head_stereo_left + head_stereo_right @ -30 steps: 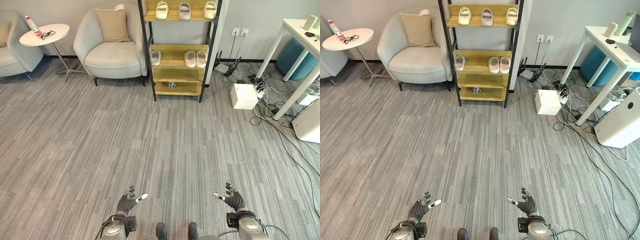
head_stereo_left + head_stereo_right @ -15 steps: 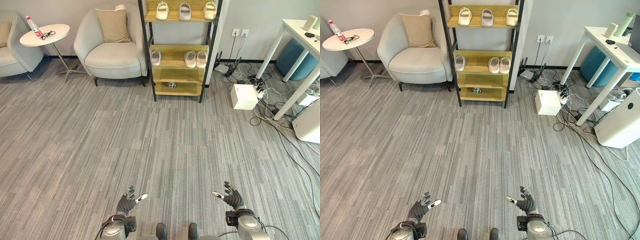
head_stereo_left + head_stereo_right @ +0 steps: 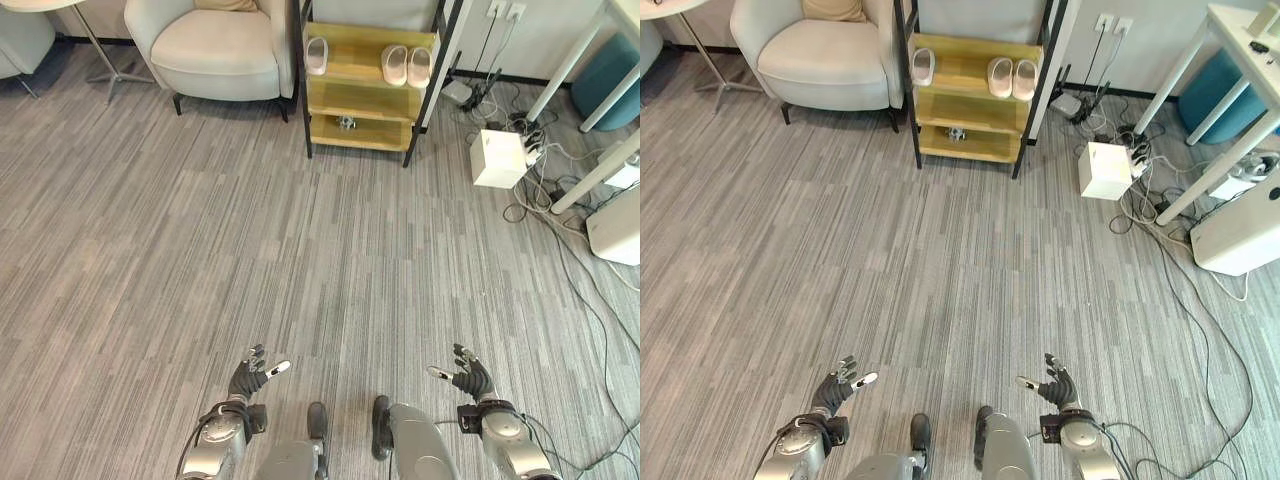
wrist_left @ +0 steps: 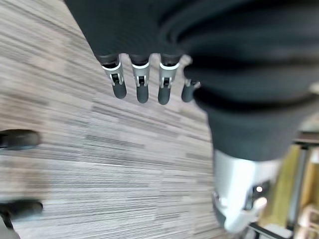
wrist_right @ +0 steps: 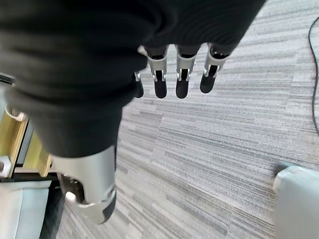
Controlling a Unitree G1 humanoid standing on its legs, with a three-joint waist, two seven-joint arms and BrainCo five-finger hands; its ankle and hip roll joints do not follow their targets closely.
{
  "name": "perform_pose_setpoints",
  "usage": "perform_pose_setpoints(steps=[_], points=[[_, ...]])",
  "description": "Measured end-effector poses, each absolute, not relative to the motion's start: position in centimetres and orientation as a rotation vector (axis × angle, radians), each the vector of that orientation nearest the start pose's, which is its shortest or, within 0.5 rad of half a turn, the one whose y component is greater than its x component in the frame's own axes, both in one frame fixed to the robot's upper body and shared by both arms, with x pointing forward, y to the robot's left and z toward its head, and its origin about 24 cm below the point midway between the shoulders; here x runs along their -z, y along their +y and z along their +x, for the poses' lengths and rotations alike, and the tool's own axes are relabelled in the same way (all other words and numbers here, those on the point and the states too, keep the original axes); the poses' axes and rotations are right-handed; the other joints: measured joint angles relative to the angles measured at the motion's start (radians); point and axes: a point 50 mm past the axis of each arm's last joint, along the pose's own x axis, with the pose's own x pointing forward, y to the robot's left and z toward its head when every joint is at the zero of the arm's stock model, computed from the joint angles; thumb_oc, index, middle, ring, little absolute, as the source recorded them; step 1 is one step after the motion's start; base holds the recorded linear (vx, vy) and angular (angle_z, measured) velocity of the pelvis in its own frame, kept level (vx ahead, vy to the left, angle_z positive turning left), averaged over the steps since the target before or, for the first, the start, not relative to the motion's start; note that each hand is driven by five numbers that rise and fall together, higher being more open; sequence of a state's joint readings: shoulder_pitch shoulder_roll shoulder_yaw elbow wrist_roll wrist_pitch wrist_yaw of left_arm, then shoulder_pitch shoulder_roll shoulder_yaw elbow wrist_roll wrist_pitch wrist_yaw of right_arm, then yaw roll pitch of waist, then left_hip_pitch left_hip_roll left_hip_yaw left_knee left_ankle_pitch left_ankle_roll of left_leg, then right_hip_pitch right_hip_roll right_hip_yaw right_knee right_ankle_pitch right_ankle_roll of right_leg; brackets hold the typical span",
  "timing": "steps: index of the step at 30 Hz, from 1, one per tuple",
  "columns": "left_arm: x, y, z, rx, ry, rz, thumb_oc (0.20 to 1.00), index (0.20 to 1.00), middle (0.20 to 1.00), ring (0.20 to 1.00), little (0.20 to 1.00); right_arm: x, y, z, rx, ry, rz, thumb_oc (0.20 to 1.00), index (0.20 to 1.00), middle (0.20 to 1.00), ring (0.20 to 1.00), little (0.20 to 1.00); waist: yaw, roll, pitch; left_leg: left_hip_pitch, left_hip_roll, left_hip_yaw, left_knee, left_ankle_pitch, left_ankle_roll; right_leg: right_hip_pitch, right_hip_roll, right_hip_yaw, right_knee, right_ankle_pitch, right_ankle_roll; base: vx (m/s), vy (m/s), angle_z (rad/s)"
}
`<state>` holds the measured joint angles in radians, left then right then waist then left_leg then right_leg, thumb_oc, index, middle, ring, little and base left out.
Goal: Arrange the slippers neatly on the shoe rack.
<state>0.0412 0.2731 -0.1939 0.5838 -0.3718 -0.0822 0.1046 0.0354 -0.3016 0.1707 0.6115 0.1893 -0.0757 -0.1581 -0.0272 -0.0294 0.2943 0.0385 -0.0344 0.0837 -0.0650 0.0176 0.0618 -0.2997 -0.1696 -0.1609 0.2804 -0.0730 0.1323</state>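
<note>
Left eye view: we see the shoe rack (image 3: 372,85) well ahead against the far wall, next to an armchair (image 3: 210,45). On its shelf one slipper (image 3: 317,55) sits alone toward the left, apart from a pair of slippers (image 3: 407,65) lying side by side. Our left robot hand (image 3: 252,378) and right robot hand (image 3: 466,377) hang low over the carpet, fingers spread, holding nothing.

Right eye view: a white box (image 3: 1103,170) sits among cables to the right of the rack.

Left wrist view: fingers (image 4: 142,82) hang straight over bare carpet.

Right wrist view: the fingers (image 5: 182,77) are likewise extended and apart.

We judge the slippers light, soft and somewhat flexible, probably foam, so not fragile. We would pinch the lone one by its upper strap or clasp it across the sole, then slide it into line with the pair.
</note>
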Motion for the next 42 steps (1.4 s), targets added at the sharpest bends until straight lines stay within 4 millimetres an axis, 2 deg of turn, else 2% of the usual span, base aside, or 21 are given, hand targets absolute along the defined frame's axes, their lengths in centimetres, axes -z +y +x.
perform_pose_setpoints(steps=[1,3,7,9,12,14,16,18,20,23,24,25,27,28,30,32,33,36,38,39,42], points=[[8.0,20.6,20.4,-0.122,0.552,-0.004,1.000,1.000,1.000,1.000,1.000,8.4,-22.0,19.5,0.149,0.577,-0.193,1.000,1.000,1.000,1.000,1.000,-0.006,-0.012,0.000,0.006,-0.002,0.000,-0.009,-0.008,-0.010,-0.006,-0.024,-0.008,-0.222,0.057,0.019,0.42,-0.167,-0.01],[7.8,20.8,20.8,-0.127,0.542,-0.002,1.000,1.000,1.000,1.000,1.000,8.5,-21.7,19.4,0.148,0.582,-0.182,1.000,1.000,1.000,1.000,1.000,-0.021,-0.021,-0.002,0.039,-0.001,-0.007,-0.014,-0.029,-0.022,0.004,-0.034,-0.015,-0.349,0.119,0.025,0.25,-0.118,0.04],[8.5,20.5,19.3,-0.131,0.575,-0.018,1.000,1.000,1.000,1.000,1.000,9.7,-22.3,17.0,0.181,0.660,-0.173,1.000,1.000,1.000,1.000,1.000,-0.051,-0.046,-0.039,0.162,0.022,-0.045,-0.014,-0.112,-0.074,0.092,-0.009,-0.057,-0.341,0.228,-0.021,0.37,-0.227,0.29],[8.9,19.4,18.5,-0.113,0.587,-0.052,1.000,1.000,1.000,1.000,1.000,9.8,-23.0,16.6,0.192,0.673,-0.189,1.000,1.000,1.000,1.000,1.000,-0.069,0.013,-0.068,0.171,0.102,-0.064,0.021,-0.139,-0.121,0.123,0.071,-0.065,-0.329,0.259,-0.049,0.38,-0.378,0.39],[8.1,18.8,18.7,-0.077,0.543,-0.073,1.000,1.000,1.000,1.000,1.000,9.0,-23.1,17.4,0.175,0.623,-0.189,1.000,1.000,1.000,1.000,1.000,-0.029,-0.018,-0.096,-0.039,0.141,-0.094,0.574,-0.125,-0.174,0.219,0.132,-0.035,-0.362,0.249,-0.180,0.19,-0.218,-0.18],[7.5,18.8,19.3,-0.065,0.513,-0.073,1.000,1.000,1.000,1.000,1.000,7.8,-23.4,18.7,0.171,0.551,-0.201,1.000,1.000,1.000,1.000,1.000,-0.020,-0.007,-0.098,-0.135,0.135,-0.146,0.690,-0.124,-0.193,0.234,0.160,-0.012,-0.359,0.185,-0.236,0.22,-0.175,-0.26],[5.6,18.4,20.9,-0.035,0.421,-0.070,1.000,1.000,1.000,1.000,1.000,7.7,-23.8,18.7,0.184,0.547,-0.201,1.000,1.000,1.000,1.000,1.000,-0.013,-0.017,-0.088,-0.258,0.122,-0.162,0.856,-0.112,-0.205,0.248,0.173,-0.026,-0.346,0.179,-0.236,0.24,-0.084,-0.01],[4.4,18.6,22.1,-0.024,0.363,-0.055,1.000,1.000,1.000,1.000,1.000,7.7,-23.1,19.1,0.172,0.541,-0.180,1.000,1.000,1.000,1.000,1.000,-0.014,-0.048,-0.070,-0.307,0.100,-0.132,0.756,-0.140,-0.162,0.302,0.174,-0.019,-0.351,0.133,-0.244,0.32,-0.026,0.04],[3.4,18.5,22.6,-0.010,0.319,-0.052,1.000,1.000,1.000,1.000,1.000,7.8,-22.7,19.2,0.167,0.539,-0.169,1.000,1.000,1.000,1.000,1.000,-0.003,-0.070,-0.055,-0.317,0.091,-0.073,0.507,-0.139,-0.138,0.344,0.173,-0.014,-0.362,0.108,-0.226,0.33,0.043,-0.10],[3.2,18.3,22.8,0.002,0.308,-0.047,1.000,1.000,1.000,1.000,1.000,7.7,-22.9,19.9,0.170,0.540,-0.180,1.000,1.000,1.000,1.000,1.000,0.013,-0.041,-0.034,-0.325,0.087,-0.069,0.090,-0.025,-0.134,0.405,0.204,-0.002,-0.363,0.044,-0.136,0.35,0.065,-0.23],[3.1,18.3,23.0,-0.001,0.302,-0.045,1.000,1.000,1.000,1.000,1.000,7.8,-23.0,20.0,0.181,0.545,-0.187,1.000,1.000,1.000,1.000,1.000,0.017,-0.022,-0.022,-0.363,0.093,-0.068,-0.024,0.021,-0.138,0.437,0.226,-0.004,-0.363,0.021,-0.145,0.46,0.135,-0.16],[2.9,18.4,23.2,-0.003,0.294,-0.044,1.000,1.000,1.000,1.000,1.000,7.8,-23.1,20.1,0.185,0.544,-0.189,1.000,1.000,1.000,1.000,1.000,0.028,-0.011,-0.013,-0.407,0.092,-0.063,-0.024,0.033,-0.128,0.457,0.234,-0.001,-0.363,0.000,-0.173,0.50,0.194,-0.22],[3.3,18.7,22.2,-0.013,0.315,-0.041,1.000,1.000,1.000,1.000,1.000,8.3,-23.0,19.1,0.183,0.566,-0.183,1.000,1.000,1.000,1.000,1.000,0.045,-0.024,-0.025,-0.407,0.073,-0.007,0.054,0.057,-0.077,0.534,0.218,0.026,-0.361,-0.074,-0.167,0.55,0.283,-0.43],[3.7,19.0,21.7,-0.019,0.333,-0.037,1.000,1.000,1.000,1.000,1.000,8.5,-23.0,18.9,0.185,0.579,-0.181,1.000,1.000,1.000,1.000,1.000,0.053,-0.031,-0.025,-0.347,0.051,0.002,0.054,0.130,-0.041,0.590,0.196,0.055,-0.353,-0.106,-0.125,0.46,0.259,-0.54],[4.2,19.3,21.3,-0.028,0.360,-0.027,1.000,1.000,1.000,1.000,1.000,8.7,-22.2,18.8,0.167,0.584,-0.159,1.000,1.000,1.000,1.000,1.000,0.054,-0.061,-0.033,-0.305,0.031,0.040,0.069,0.163,0.004,0.571,0.148,0.079,-0.240,-0.119,-0.092,0.30,0.190,-0.50],[4.3,19.8,21.2,-0.028,0.370,-0.007,1.000,1.000,1.000,1.000,1.000,9.2,-21.3,18.3,0.155,0.600,-0.125,1.000,1.000,1.000,1.000,1.000,0.045,-0.089,-0.049,-0.255,-0.006,0.038,0.071,0.143,0.052,0.538,0.106,0.074,-0.100,-0.121,-0.067,0.25,0.207,-0.06],[3.8,19.9,21.9,-0.026,0.349,0.001,1.000,1.000,1.000,1.000,1.000,9.3,-20.8,18.2,0.148,0.604,-0.109,1.000,1.000,1.000,1.000,1.000,0.042,-0.092,-0.053,-0.228,-0.021,0.032,0.067,0.116,0.068,0.494,0.085,0.079,0.005,-0.147,-0.020,0.22,0.205,0.08],[3.0,20.3,22.8,-0.025,0.318,0.020,1.000,1.000,1.000,1.000,1.000,8.7,-20.1,19.0,0.126,0.566,-0.088,1.000,1.000,1.000,1.000,1.000,0.034,-0.073,-0.051,-0.155,-0.040,0.015,0.038,0.060,0.107,0.276,0.056,0.076,0.352,-0.163,0.044,0.28,0.186,0.00],[3.5,20.4,22.4,-0.033,0.338,0.016,1.000,1.000,1.000,1.000,1.000,8.3,-20.1,19.3,0.128,0.545,-0.082,1.000,1.000,1.000,1.000,1.000,0.023,-0.041,-0.045,-0.097,-0.036,0.000,0.032,0.048,0.080,0.158,0.042,0.061,0.524,-0.164,0.045,0.37,0.085,0.09],[3.7,19.8,22.3,-0.020,0.343,0.012,1.000,1.000,1.000,1.000,1.000,8.2,-20.5,19.2,0.128,0.541,-0.094,1.000,1.000,1.000,1.000,1.000,0.014,-0.003,-0.049,-0.056,-0.026,-0.019,0.017,-0.006,0.077,0.097,0.039,0.015,0.474,-0.187,0.020,0.40,0.026,0.09],[4.4,19.8,21.7,-0.025,0.374,0.015,1.000,1.000,1.000,1.000,1.000,7.8,-20.6,19.5,0.124,0.525,-0.103,1.000,1.000,1.000,1.000,1.000,0.003,0.031,-0.053,0.002,-0.033,-0.032,-0.001,-0.012,0.035,-0.021,0.017,-0.067,0.188,-0.154,-0.026,0.40,-0.088,0.30]])
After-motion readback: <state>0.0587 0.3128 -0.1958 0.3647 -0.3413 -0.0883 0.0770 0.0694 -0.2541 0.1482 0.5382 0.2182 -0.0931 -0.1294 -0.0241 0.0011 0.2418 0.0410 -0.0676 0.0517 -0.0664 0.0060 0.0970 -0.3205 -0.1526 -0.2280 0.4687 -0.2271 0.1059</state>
